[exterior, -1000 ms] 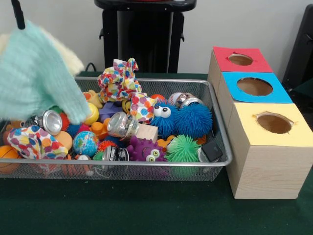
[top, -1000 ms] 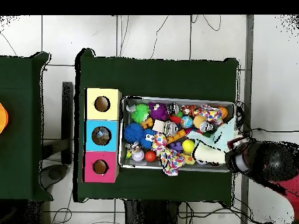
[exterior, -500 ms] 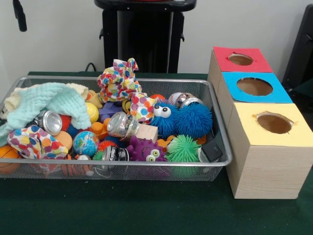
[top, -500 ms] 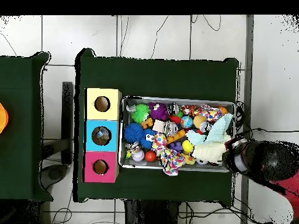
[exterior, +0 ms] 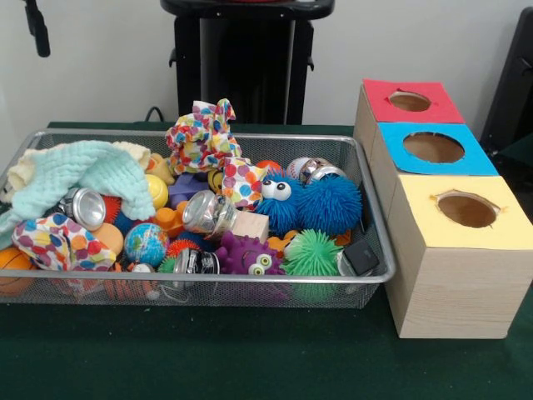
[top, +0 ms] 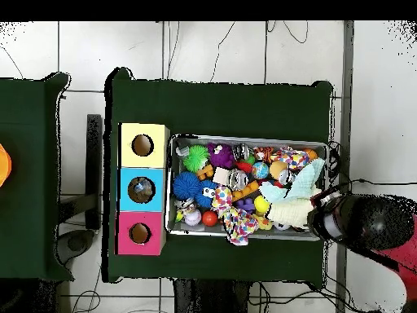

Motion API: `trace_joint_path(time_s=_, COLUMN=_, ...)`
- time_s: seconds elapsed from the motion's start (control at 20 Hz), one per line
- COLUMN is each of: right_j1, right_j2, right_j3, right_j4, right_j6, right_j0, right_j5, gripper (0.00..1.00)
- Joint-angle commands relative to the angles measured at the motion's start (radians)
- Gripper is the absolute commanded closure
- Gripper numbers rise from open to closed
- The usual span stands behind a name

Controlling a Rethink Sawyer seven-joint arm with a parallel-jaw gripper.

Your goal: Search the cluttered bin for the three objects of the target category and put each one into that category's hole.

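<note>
**Operator:** Progress so far, as you read it?

**Observer:** Little that you can count; the silver wire-mesh bin (exterior: 366, 200) is packed, and the mint-green knitted cloth (exterior: 83, 171) lies draped over the toys at its end farthest from the boxes, next to a cream cloth (top: 289, 213). From overhead, something pale sits inside the round hole of the blue-topped wooden box (top: 141, 190); you may take that as one object already posted, though what it is cannot be made out. The holes in the yellow-topped box (exterior: 467, 209) and the red-topped box (exterior: 410, 101) look dark and empty from above.

**Operator:** And the gripper?

**Observer:** You see only a black tip at the top corner of the front view; overhead the arm's dark wrist (top: 358, 224) hangs just past the bin's end beside the cloths; whether the jaws are open or closed cannot be told, and nothing shows in them.

**Operator:** What is left?

**Observer:** Most of the job, by my judgement; if soft cloth things are your category, the mint cloth, the cream one and the spotted multicoloured fabric bundle (exterior: 202, 133) all lie in the bin; each needs lifting clear of the spiky balls and carrying across to its hole.
</note>
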Motion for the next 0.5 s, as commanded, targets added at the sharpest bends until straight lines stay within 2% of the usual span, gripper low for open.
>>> trace_joint_path(time_s=0.05, right_j1=0.003, right_j2=0.099, right_j3=0.071, right_j4=-0.040, right_j6=-0.129, right_j0=0.032, right_j5=-0.057, gripper=0.00)
trace_joint_path(time_s=0.5, right_j1=0.031, right_j2=0.108, right_j3=0.111, right_j4=-0.041, right_j6=-0.100, right_j0=0.064, right_j5=-0.146, gripper=0.00)
